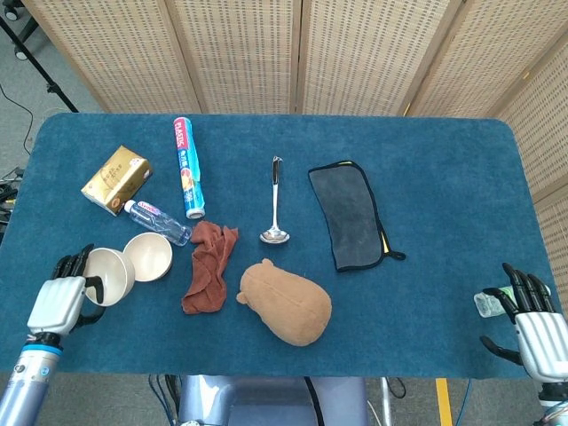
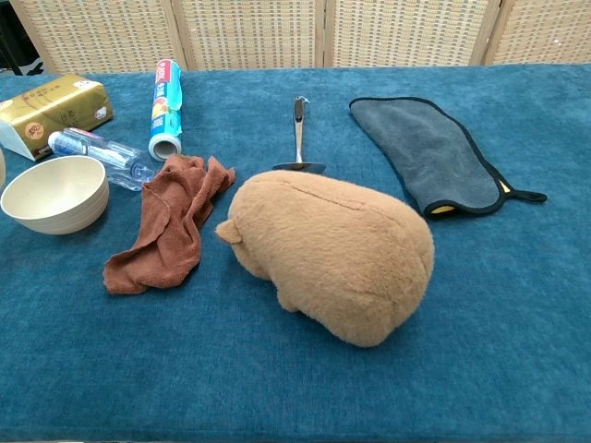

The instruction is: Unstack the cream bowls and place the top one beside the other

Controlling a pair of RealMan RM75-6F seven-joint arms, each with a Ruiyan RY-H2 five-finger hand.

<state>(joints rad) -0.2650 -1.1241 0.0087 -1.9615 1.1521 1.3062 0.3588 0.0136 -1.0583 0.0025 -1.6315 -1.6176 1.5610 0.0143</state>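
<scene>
1. While our left hand (image 1: 58,302) holds the top bowl (image 1: 108,276) by its rim, the bowl is tipped with its open mouth turned up and toward the left.

2. We see our fingers curled around the near edge of that bowl, so this hand is closed on it and not loose.

3. We find the other bowl (image 1: 147,256) sitting flat on the blue table (image 1: 444,177), up and to the right of the one we hold, and in the head view the two rims look very close, maybe touching.

4. We think the two bowls are now apart, so what is left is to set ours down next to the other.

5. We would turn the bowl so its mouth faces straight up, then lower it onto the bare blue spot just left of the resting bowl.

6. We should mind the water bottle (image 1: 156,222) and the gold box (image 1: 115,179) that lie behind the bowls, and the brown cloth (image 1: 209,266) to the right.

7. Our right hand (image 1: 532,324) is far off at the other end of the table, fingers spread and holding nothing, so the left hand is the one for this job.

8. In the chest view we see only the resting bowl, so we cannot check the grip from there.
</scene>
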